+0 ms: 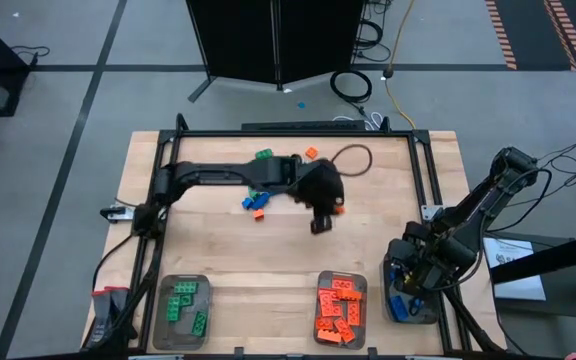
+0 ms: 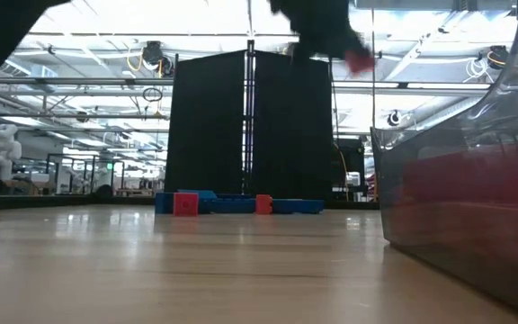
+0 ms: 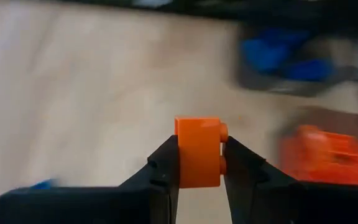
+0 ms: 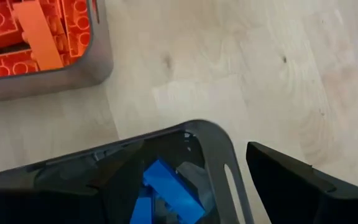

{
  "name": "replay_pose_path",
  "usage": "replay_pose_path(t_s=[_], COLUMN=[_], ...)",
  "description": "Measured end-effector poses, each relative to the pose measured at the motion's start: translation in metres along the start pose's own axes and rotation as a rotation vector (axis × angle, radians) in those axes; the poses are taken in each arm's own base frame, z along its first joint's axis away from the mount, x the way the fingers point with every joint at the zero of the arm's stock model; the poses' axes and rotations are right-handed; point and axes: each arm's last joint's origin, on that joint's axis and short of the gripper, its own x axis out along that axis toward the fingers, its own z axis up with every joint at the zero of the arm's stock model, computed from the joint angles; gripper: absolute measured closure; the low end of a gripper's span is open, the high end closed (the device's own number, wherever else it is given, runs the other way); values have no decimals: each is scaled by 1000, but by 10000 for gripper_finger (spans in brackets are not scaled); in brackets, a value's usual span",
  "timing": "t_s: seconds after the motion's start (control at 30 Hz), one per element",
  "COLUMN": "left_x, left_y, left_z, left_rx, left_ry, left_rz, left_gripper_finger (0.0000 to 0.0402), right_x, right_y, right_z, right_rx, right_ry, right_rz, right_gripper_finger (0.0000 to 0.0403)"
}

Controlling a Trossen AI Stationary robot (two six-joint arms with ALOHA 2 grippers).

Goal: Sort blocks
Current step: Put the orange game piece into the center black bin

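Between left gripper fingers — orange block, seemingly aloft.

Grey floor with dark seams, black partition panels, bright ceiling lights, wooden table

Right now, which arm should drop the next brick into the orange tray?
Left. Its claw is shut on an orange brick above the table, so it likely just carries it to the orange tray. The right claw hangs open over the blue tray.
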Motion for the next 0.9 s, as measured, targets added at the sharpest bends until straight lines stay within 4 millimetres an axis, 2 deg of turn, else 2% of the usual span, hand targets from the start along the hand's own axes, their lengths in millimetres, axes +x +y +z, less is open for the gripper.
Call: replay_pose_path(t_s=[0.23, 0.37, 0.53, 0.73, 0.9], left_x=[-4, 1, 4, 33, 48], left_y=[-72, -100, -112, -130, -132], left_z=[1, -5, -7, -15, -19], left_rx=[120, 156, 146, 147, 98], left_ry=[-52, -48, -62, -68, -45], left_rz=[-162, -209, -227, -322, -423], left_gripper_finger=[322, 322, 322, 311, 313], right_x=[0, 0, 0, 0, 0], right_y=[0, 0, 0, 2, 2], right_z=[0, 0, 0, 1, 1], right_rx=[-22, -23, -22, -16, -14], right_ry=[-8, -8, -8, -12, -15], right_rz=[-5, -5, -2, 14, 18], right_gripper_finger=[129, 129, 129, 129, 129])
